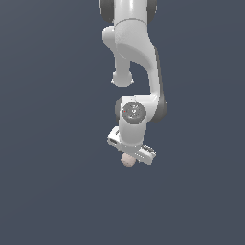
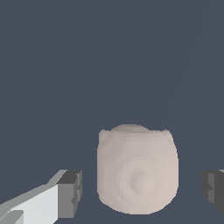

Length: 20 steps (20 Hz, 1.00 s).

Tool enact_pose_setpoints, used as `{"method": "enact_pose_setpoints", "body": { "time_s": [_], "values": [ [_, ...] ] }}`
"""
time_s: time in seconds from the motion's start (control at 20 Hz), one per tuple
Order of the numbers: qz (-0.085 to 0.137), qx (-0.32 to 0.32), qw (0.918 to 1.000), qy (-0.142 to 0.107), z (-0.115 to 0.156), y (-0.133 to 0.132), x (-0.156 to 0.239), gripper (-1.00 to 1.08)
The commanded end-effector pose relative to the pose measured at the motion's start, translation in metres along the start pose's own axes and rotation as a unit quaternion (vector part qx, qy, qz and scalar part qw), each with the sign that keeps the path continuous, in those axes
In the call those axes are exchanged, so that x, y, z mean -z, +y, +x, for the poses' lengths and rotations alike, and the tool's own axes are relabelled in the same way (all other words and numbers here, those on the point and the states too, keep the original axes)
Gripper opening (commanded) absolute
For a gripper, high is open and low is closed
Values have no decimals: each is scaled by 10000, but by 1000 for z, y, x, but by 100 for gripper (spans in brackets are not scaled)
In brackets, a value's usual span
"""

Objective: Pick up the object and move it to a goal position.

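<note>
Across the exterior view's left there is only flat dark blue-grey surface point(image 1: 43, 191), bare of any marker, so no goal spot can be read from these pictures. Toward the middle, the white arm point(image 1: 134, 43) hangs down from the upper edge and ends in the gripper point(image 1: 129, 157), turned downward with its hand body slanted across the view. The object point(image 1: 127, 161), a small pale pinkish lump, peeks out just under that body; from this angle it is too tucked in to tell whether it rests on the surface or is already clear of it. In the wrist view, one dark finger pad point(image 2: 70, 193) stands beside the object point(image 2: 137, 169) with a visible strip of surface between them, then comes the rounded, blunt-faceted lump itself, then another gap, then the second pad point(image 2: 213, 189) at the frame's edge. So the gripper is spread wide and straddles the object without touching it, grasping nothing. That placement looks like the set-up for a pinch: the lump sits between the pads, somewhat nearer the first, so closing would probably nudge it sideways before both pads bear. On the exterior view's right the surface runs on equally bare, with no edge, wall or other item in sight, which leaves free room in every direction for lifting and carrying.
</note>
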<state>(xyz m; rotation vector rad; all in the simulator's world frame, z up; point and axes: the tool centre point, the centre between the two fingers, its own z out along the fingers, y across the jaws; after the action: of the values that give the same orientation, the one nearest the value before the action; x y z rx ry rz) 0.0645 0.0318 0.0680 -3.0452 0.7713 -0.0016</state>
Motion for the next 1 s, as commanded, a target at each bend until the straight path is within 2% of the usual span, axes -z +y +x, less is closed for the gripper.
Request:
{"method": "enact_pose_setpoints", "body": {
  "time_s": [0.0,0.4,0.45,0.95],
  "values": [
    [-3,-7,10000,-5,-1,1,-14,100],
    [-3,-12,10000,-5,0,0,-29,100],
    [-3,-12,10000,-5,0,0,-29,-100],
    [-3,-14,10000,-4,0,0,-28,-100]
  ]
}}
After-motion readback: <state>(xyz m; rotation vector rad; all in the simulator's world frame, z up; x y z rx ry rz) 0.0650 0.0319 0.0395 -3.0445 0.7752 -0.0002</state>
